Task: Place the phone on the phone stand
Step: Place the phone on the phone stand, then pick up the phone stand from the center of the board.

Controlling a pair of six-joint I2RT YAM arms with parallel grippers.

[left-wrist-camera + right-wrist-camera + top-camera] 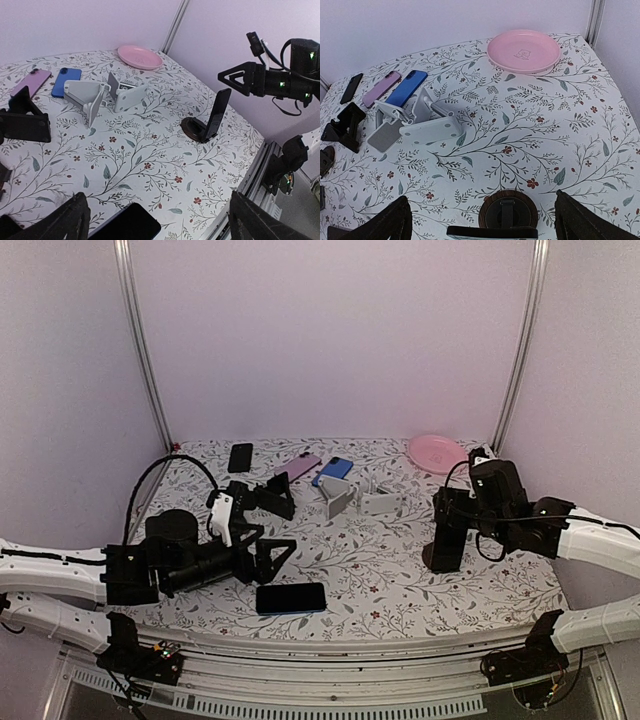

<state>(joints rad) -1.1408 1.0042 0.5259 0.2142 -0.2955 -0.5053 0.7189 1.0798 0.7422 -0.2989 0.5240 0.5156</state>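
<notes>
The round phone stand [192,129] is empty, below and between the right fingers [592,220], which are spread wide, not touching it. Left fingers [55,220] also spread wide, a black phone [127,225] lying between them.

Bright, even diffuse light — shadows faint, soft; all 3 views sharp.

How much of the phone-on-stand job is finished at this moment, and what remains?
Done: nothing yet; the round wooden stand is empty. In hand: nothing; the right gripper is open close to that stand, and the left gripper is open too. Left: to pick up the black phone and place it on the stand. That phone lies flat near the left arm.
</notes>
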